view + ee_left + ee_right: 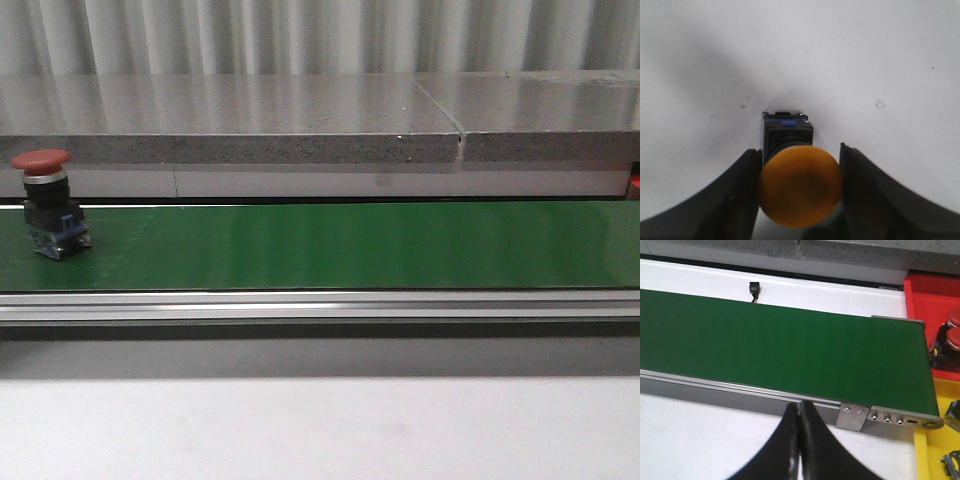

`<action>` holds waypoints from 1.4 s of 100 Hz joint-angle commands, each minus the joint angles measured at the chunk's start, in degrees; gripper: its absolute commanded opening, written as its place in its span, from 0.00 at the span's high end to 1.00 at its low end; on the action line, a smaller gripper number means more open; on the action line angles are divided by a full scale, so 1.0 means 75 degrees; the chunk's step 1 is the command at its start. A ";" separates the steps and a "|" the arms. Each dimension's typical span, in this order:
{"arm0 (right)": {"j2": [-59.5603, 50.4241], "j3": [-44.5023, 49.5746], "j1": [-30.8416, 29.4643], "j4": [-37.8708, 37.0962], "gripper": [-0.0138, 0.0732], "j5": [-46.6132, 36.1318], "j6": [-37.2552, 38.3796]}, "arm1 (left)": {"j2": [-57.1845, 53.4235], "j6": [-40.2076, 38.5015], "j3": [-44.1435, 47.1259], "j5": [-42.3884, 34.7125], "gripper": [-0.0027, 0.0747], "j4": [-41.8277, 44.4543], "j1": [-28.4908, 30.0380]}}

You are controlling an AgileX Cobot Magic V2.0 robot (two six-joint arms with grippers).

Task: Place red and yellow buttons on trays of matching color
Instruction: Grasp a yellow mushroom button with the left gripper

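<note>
Clearly, the yellow button has a round domed cap on a black body with a blue strip; the left claw is clamped on its cap above the white bench. A red button stands upright at the far left of the green belt. The right claw is pressed together, holding nothing, near the belt's right end beside the red tray.

A white counter carried a green conveyor belt in a metal frame. One red button stood upright on the belt near its left end. Past the belt's right end, a red tray held two red buttons, and a yellow tray lay just beside it.
</note>
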 commanded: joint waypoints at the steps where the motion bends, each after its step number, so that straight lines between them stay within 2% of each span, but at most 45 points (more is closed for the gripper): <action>1: 0.0031 -0.0199 0.0001 0.0000 0.92 -0.0546 -0.0075 | -0.0416 -0.0072 -0.0234 -0.0236 0.59 -0.0168 0.0017; 33: 0.0031 -0.0199 0.0001 0.0000 0.92 -0.0546 -0.0075 | -0.0568 0.0158 -0.0234 -0.0233 0.63 -0.0098 0.0017; 61: 0.0031 -0.0199 0.0001 0.0000 0.92 -0.0546 -0.0075 | -0.1368 0.1587 -0.0234 -0.0103 0.63 0.0229 0.0001; 83: 0.0031 -0.0199 0.0001 0.0000 0.92 -0.0546 -0.0075 | -0.2112 0.2532 -0.0182 0.0555 0.63 0.0229 -0.0173; 118: 0.0031 -0.0199 0.0001 0.0000 0.92 -0.0546 -0.0075 | -0.3445 0.2608 0.1133 0.0174 0.63 0.0409 -0.0969; 140: 0.0031 -0.0199 0.0001 0.0000 0.92 -0.0546 -0.0075 | -0.3661 0.2608 0.1758 0.0111 0.63 0.0423 -0.1406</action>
